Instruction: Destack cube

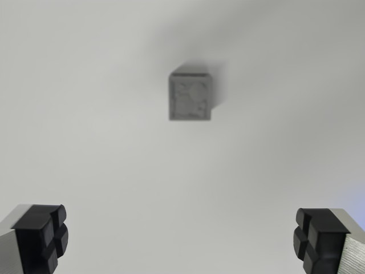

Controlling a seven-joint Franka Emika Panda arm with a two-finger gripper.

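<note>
The jaws stand wide apart and released, grasping nothing, their black fingertips (43, 237) at the wrist view's bottom corners (both cut off by the frame's edge). The camera looks straight down. Well above them, a grey cube (190, 97) rests on the pale counter (85, 114), blurred; whether it is stacked cannot be told.

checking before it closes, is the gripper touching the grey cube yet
Apart. The wrist view shows the gripper open, with bare white surface between its black fingertips and the small blurred grey cube.
</note>
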